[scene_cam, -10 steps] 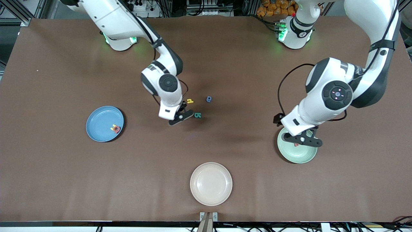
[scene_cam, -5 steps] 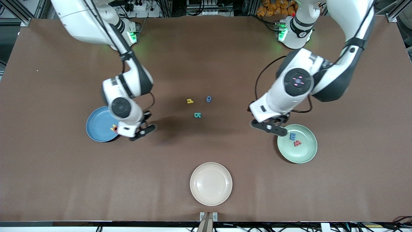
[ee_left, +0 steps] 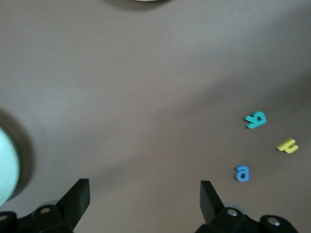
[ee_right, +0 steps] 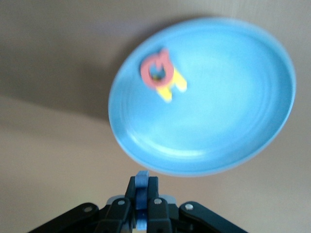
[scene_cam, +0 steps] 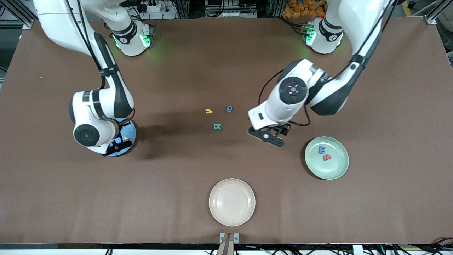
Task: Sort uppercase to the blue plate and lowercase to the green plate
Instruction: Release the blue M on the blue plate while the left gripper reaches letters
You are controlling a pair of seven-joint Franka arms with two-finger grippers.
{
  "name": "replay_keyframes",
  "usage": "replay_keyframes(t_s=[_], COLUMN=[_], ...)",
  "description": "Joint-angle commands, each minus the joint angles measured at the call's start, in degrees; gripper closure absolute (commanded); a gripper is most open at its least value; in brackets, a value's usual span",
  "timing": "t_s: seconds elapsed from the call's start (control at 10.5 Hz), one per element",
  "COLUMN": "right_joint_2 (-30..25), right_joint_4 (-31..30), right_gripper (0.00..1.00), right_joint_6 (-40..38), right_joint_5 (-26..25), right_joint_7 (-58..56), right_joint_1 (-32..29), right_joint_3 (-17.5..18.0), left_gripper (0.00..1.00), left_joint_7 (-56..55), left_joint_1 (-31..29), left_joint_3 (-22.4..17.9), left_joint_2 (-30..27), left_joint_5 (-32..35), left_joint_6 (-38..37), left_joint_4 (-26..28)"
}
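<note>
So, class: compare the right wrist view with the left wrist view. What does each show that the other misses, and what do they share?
Only the right wrist view shows the blue plate carrying a red letter on top of a yellow letter, and the right gripper shut on a blue letter.

Only the left wrist view shows three loose letters on the table: teal, yellow, blue, with the left gripper jaws open.

Both show the brown table.

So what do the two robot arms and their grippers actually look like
Both arms have glossy white shells with dark grey or black joint sections and round dark caps at the wrist; the left arm's cap shows small pink lights. Green lights glow at both bases. Thin black cables run along each arm. The left gripper and right gripper are black, with two fingers each.
</note>
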State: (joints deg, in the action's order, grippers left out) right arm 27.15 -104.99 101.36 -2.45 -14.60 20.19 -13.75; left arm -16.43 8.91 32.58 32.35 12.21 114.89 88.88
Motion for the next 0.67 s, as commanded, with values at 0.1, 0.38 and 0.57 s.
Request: replay_keyframes(t_s=[0.1,0.38,0.57], right_joint_2=[0.62,1.15,0.89], right_joint_4=[-2.66,-3.73,-3.2], right_gripper=[0.95,0.58,0.07], right_joint_6=[3.03,6.13,6.05], right_joint_5=[1.04,0.61,0.25], right_joint_7=[-0.78,-0.87,-0.79], right_joint_1=[-0.59,-0.95,-0.95], right_joint_3=[-0.58,-0.66,-0.66], left_gripper=[0.0,0.0,0.0], left_joint_7=[2.27,8.05,12.89], left_joint_1=[3.03,6.11,7.52], left_joint_3=[-0.5,-0.5,-0.59], left_joint_2=[3.06,6.57,9.03], left_joint_5=[0.44,4.39,7.11], left_joint_6=[4.36,11.03,14.91], left_joint_4=[-0.46,-0.46,-0.46])
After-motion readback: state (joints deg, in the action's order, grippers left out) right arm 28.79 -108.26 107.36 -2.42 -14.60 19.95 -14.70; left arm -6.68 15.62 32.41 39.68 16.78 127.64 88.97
